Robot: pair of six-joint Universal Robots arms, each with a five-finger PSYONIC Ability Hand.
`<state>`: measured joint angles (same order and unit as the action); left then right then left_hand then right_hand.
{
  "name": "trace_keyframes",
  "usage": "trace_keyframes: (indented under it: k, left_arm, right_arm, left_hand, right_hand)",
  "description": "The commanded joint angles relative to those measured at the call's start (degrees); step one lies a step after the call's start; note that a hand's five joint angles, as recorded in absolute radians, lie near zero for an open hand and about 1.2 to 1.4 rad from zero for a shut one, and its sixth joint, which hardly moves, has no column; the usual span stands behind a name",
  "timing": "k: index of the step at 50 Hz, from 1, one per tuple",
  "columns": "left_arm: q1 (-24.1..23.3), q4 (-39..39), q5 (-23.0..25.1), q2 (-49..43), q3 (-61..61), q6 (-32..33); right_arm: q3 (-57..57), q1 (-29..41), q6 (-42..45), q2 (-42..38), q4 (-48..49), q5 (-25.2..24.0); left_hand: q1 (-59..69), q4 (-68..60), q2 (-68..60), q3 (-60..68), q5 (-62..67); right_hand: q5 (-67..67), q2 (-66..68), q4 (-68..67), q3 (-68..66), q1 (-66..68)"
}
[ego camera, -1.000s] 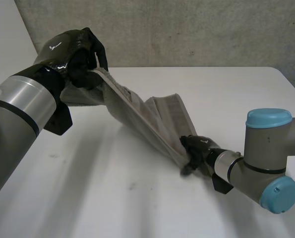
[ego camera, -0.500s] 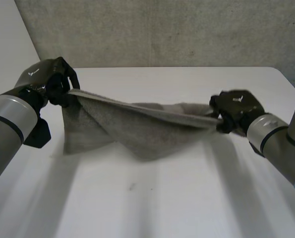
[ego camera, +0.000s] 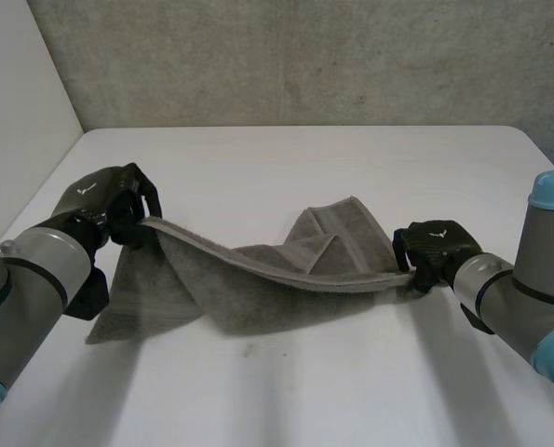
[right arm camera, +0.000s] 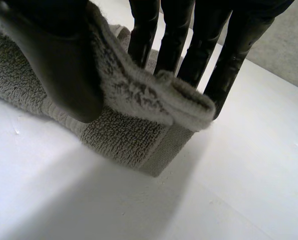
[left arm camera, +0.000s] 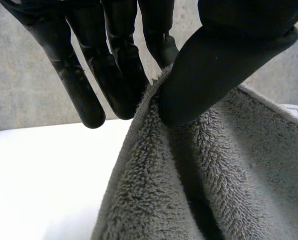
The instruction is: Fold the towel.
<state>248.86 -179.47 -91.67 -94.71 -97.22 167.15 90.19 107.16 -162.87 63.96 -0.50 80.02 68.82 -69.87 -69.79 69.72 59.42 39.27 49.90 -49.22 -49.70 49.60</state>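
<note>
Slippage is the chief worry, as I judge it: each hand has only a small bite of cloth, so a sharp pull apart or a quick swing could draw the hem out of a pinch and drop that end. The grey towel (ego camera: 258,279) sags between the two grips. Its top edge is strung in a shallow curve, and the rest lies bunched and creased on the white bench (ego camera: 351,158), with one flap turned up toward twelve o'clock near the right end. If the fold is laid over from this state, those creases would likely be trapped inside and the edges would not meet squarely. Dragging the slack across the bench could also twist it further. The left hand (ego camera: 107,203), at the towel's nine o'clock end in the head view, is closed on the cloth. In its wrist view the thumb (left arm camera: 224,65) presses the terry edge against the fingers (left arm camera: 113,75), which run nearly straight behind it, and the towel hangs down from that pinch. The right hand (ego camera: 435,244), at the three o'clock end and low over the bench, also grips. Its wrist view shows the thumb (right arm camera: 58,70) clamping a rolled hem against straight fingers (right arm camera: 236,55), with a short tip of cloth sticking out past the pinch and the rest resting on the bench below the palm.
</note>
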Motion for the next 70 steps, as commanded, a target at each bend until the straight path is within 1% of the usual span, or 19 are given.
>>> trace_keyframes:
  k: [1,5,10,12,13,17,24,26,29,34,37,42,45,47,52,55,60,64,70]
  left_arm:
    - [0.0,-0.1,0.0,-0.2,-0.2,0.1]
    - [0.0,0.3,0.1,0.0,0.4,0.4]
    - [-0.1,0.7,0.4,3.8,2.1,1.7]
    - [-0.1,1.7,1.5,9.2,4.6,4.7]
    - [-0.1,1.7,1.5,9.2,4.6,4.7]
    - [0.0,5.4,2.8,14.6,10.5,10.9]
    - [0.0,14.4,2.8,16.2,23.2,15.3]
    - [0.1,19.6,2.9,15.7,29.1,15.7]
    - [0.3,22.0,3.0,14.9,31.5,15.9]
    - [2.1,26.4,3.0,5.8,35.8,18.6]
    - [2.6,26.4,3.0,3.6,35.8,19.2]
    - [3.0,26.5,2.8,-9.1,36.9,20.8]
    - [3.0,26.3,2.8,-12.8,38.2,21.0]
    - [3.0,24.6,2.7,-19.8,43.6,21.0]
    - [3.0,19.4,2.6,-26.3,56.2,20.8]
    - [3.0,14.4,2.5,-27.1,63.9,20.2]
    - [2.9,8.6,1.8,-24.3,66.5,20.1]
    - [2.9,8.5,1.9,-21.0,63.6,19.6]
    - [3.0,8.6,2.5,-14.4,45.9,19.2]
  right_arm:
    - [1.0,0.1,0.0,0.5,3.5,-0.5]
    - [1.5,0.0,0.4,2.5,4.5,-0.3]
    - [0.1,0.0,0.6,13.3,3.6,-0.3]
    - [-2.5,0.0,0.9,20.8,1.4,-0.4]
    - [-2.6,0.0,0.9,20.9,1.4,-0.4]
    - [-12.4,-0.3,1.1,27.3,-9.6,-1.4]
    - [-27.5,-0.3,3.1,27.9,-23.3,-2.8]
    - [-30.5,-0.3,3.8,27.7,-25.3,-2.4]
    - [-35.3,-0.2,4.5,26.9,-27.0,-2.0]
    - [-39.5,-0.3,4.6,21.2,-28.5,-1.9]
    - [-39.9,-0.3,4.6,19.1,-28.9,-1.9]
    - [-41.9,0.7,4.5,8.0,-28.7,-1.5]
    - [-43.4,1.0,4.5,4.6,-28.4,-1.8]
    - [-48.8,2.1,4.3,-2.2,-26.4,-1.0]
    - [-62.0,5.2,4.1,-11.1,-18.9,2.4]
    - [-68.5,5.8,3.6,-13.1,-12.2,4.4]
    - [-70.4,5.9,2.7,-11.3,-4.8,5.9]
    - [-68.5,5.9,2.2,-8.6,-5.9,5.8]
    - [-57.6,5.8,2.7,-4.6,-15.0,5.0]
  left_hand:
    - [11.2,-10.1,-10.2,10.3,10.6]
    - [11.2,-10.1,-10.2,10.3,10.6]
    - [11.2,-10.1,-10.2,10.3,10.6]
    - [11.2,-10.1,-10.2,10.3,10.6]
    - [11.2,-10.1,-10.2,10.3,10.6]
    - [11.2,-10.1,-10.2,10.3,10.6]
    - [11.2,-10.1,-10.2,10.3,10.6]
    - [11.2,-10.1,-10.2,10.3,10.6]
    - [11.2,-10.1,-10.2,10.3,10.6]
    - [11.2,-10.1,-10.2,10.3,10.6]
    - [11.2,-10.1,-10.2,10.3,10.6]
    - [11.2,-10.1,-10.2,10.3,10.6]
    - [11.2,-10.1,-10.2,10.3,10.6]
    - [11.2,-10.1,-10.2,10.3,10.6]
    - [11.2,-10.1,-10.2,10.3,10.6]
    - [11.2,-10.1,-10.2,10.3,10.6]
    - [11.2,-10.1,-10.2,10.3,10.6]
    - [11.2,-10.1,-10.2,10.3,10.6]
    - [11.2,-10.1,-10.2,10.3,10.6]
  right_hand:
    - [30.7,30.1,-30.8,-30.3,30.4]
    - [30.7,30.1,-30.8,-30.3,30.4]
    - [30.7,30.1,-30.8,-30.3,30.4]
    - [30.7,30.1,-30.8,-30.3,30.4]
    - [30.7,30.1,-30.8,-30.3,30.4]
    - [30.7,30.1,-30.8,-30.3,30.4]
    - [30.7,30.1,-30.8,-30.3,30.4]
    - [30.7,30.1,-30.8,-30.3,30.4]
    - [30.7,30.1,-30.8,-30.3,30.4]
    - [30.7,30.1,-30.8,-30.3,30.4]
    - [30.7,30.1,-30.8,-30.3,30.4]
    - [30.7,30.1,-30.8,-30.3,30.4]
    - [30.7,30.1,-30.8,-30.3,30.4]
    - [30.7,30.1,-30.8,-30.3,30.4]
    - [30.7,30.1,-30.8,-30.3,30.4]
    - [30.7,30.1,-30.8,-30.3,30.4]
    - [30.7,30.1,-30.8,-30.3,30.4]
    - [30.7,30.1,-30.8,-30.3,30.4]
    - [30.7,30.1,-30.8,-30.3,30.4]
